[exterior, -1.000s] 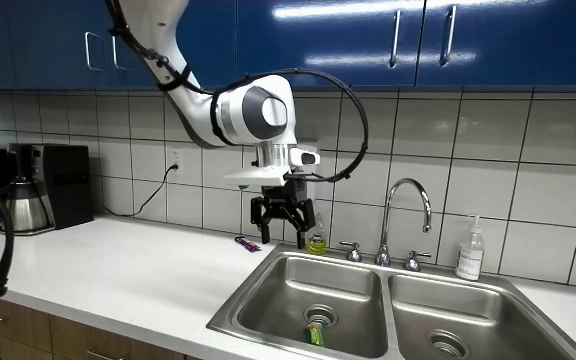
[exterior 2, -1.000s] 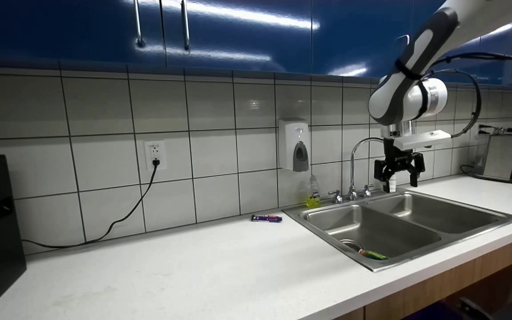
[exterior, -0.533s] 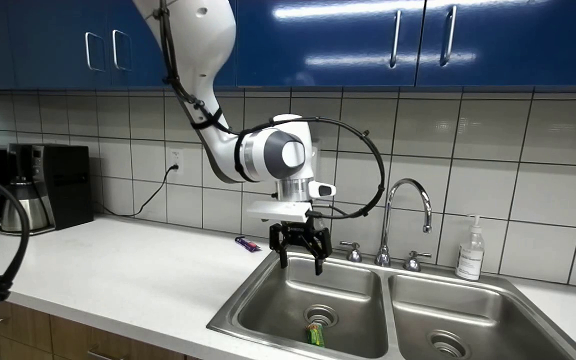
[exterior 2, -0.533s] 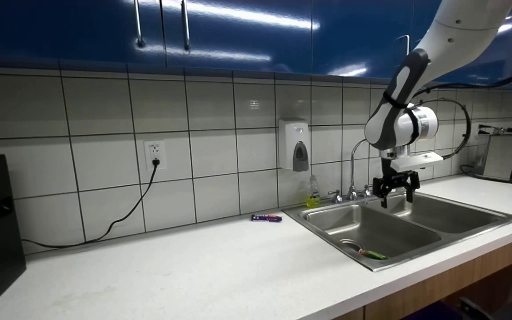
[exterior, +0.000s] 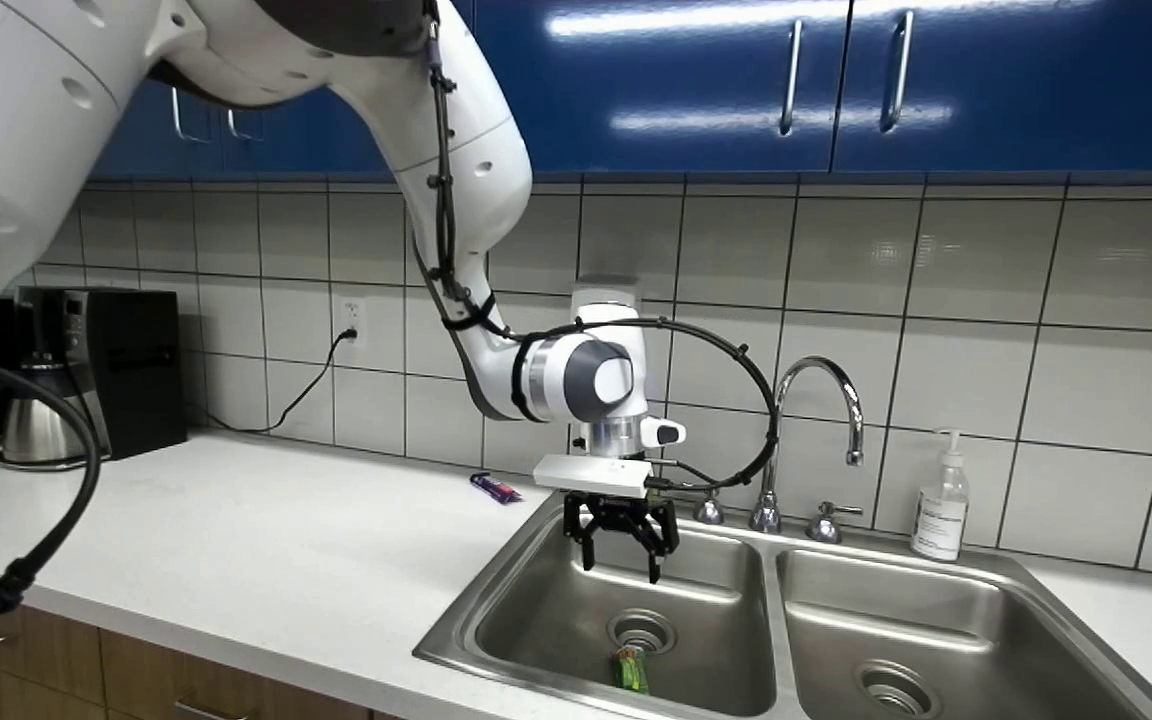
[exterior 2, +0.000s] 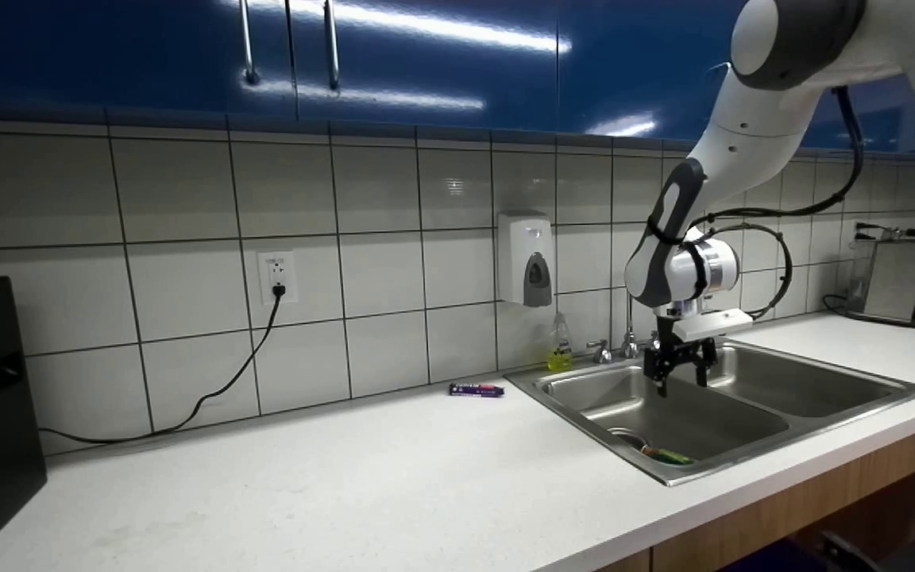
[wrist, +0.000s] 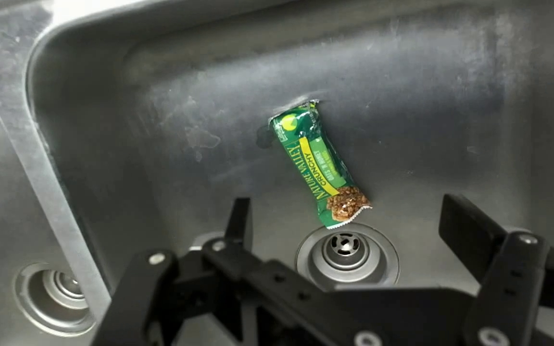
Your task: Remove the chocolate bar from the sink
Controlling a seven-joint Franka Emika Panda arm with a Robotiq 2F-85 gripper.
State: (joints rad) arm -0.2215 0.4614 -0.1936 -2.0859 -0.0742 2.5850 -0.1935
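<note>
Gripper (exterior: 621, 567) has come down lower over the sink (exterior: 778, 620); fingers (wrist: 467, 233) spread, holding nothing. Green bar (wrist: 311, 166) lies on the basin (wrist: 411, 144) floor, end just beside the drain (wrist: 346, 245). Risk: it sits skewed to the fingers, so a crooked close could twist it loose; going too low might bump the basin. White counter (exterior: 266, 540), purple packet (exterior: 495, 488) on it, tiled wall (exterior 2: 386, 270), blue cupboards (exterior 2: 426, 67).

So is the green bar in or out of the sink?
In: the wrist view shows the green bar lying in the sink, one end by a drain. In an exterior view the open gripper hangs clear.
</note>
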